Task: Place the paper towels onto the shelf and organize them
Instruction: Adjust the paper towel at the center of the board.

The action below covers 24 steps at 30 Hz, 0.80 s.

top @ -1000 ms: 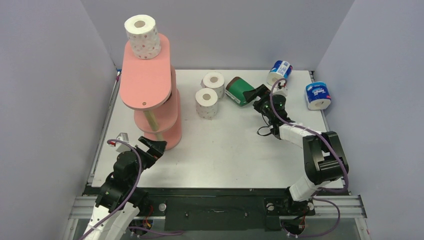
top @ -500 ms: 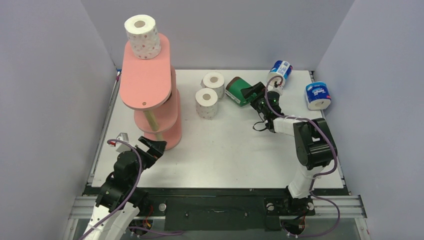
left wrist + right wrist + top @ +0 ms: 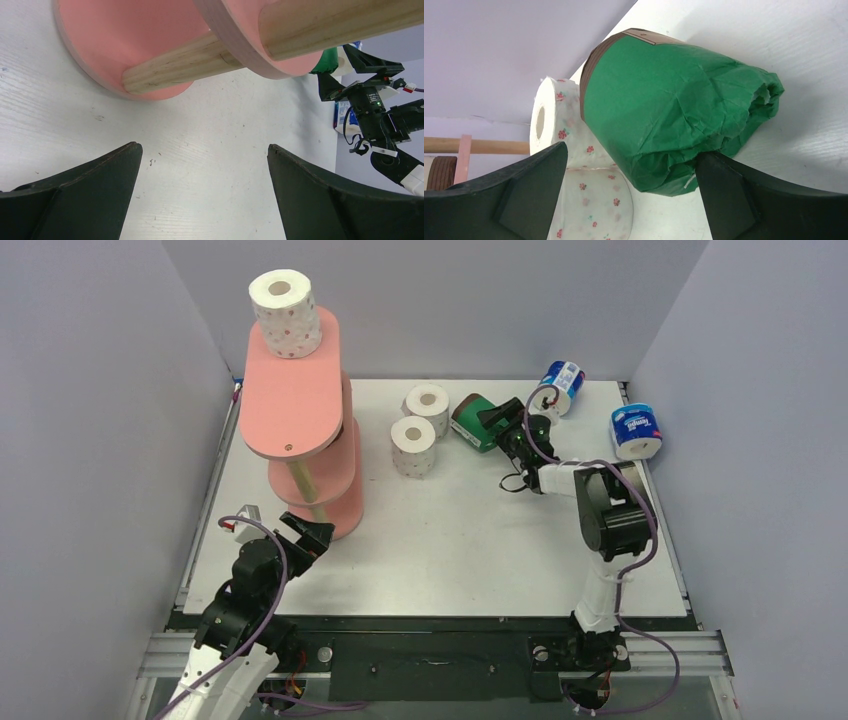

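FAR MIDDLE OF THE COUNTER [image 3: 450, 540]: Your right end effector [image 3: 494, 428], jaws spread wide and holding nothing, sits at the green-wrapped roll [image 3: 472, 422], with a finger showing on either side of it in the right wrist view. The roll lies tipped on its side just right of the dotted pair [image 3: 428, 405], two rolls standing upright. Its long axis runs roughly left to right. The brown-banded end points toward the dotted pair and the crumpled green end toward your right arm. From the wrist view, that axis appears to slant across the gap between the fingers. Closing now would probably catch the roll nearer end to end than across its girth, so weigh the wrist angle first.

The right arm is much the nearer. Your left end effector [image 3: 305, 535], also open and empty, hangs low at the near foot of the shelf [image 3: 290, 405], well apart from this roll. The shelf stands at the far left, left of the roll, with the top dotted roll [image 3: 285, 312] upright on its highest board. The blue-white rolls [image 3: 558, 385] rest at the far right.
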{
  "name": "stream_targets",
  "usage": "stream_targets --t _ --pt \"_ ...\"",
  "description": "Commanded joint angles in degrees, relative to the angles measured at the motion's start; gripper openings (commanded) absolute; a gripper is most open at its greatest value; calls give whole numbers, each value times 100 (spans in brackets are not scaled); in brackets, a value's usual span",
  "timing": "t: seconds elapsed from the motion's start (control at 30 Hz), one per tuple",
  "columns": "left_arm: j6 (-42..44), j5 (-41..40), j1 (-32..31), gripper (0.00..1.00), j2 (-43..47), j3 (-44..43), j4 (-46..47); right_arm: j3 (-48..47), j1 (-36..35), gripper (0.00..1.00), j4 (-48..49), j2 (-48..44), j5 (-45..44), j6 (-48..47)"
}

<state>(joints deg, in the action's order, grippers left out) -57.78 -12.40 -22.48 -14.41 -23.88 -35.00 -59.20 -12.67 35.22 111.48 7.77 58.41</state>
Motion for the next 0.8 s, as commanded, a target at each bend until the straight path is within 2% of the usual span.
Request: stream_targets --t 0.0,0.27,0.6,0.77 --pt "63 -100 -32 96 -29 -92 188 -378 53 91 291 182 14 91" --pt "12 -98 -28 96 -22 -86 132 -568 84 84 527 516 137 191" --pt "-9 -122 -28 96 -32 -92 73 -396 155 66 1791 805 407 497" --pt "-21 -129 -28 96 -14 -84 50 -417 173 56 2095 959 531 600"
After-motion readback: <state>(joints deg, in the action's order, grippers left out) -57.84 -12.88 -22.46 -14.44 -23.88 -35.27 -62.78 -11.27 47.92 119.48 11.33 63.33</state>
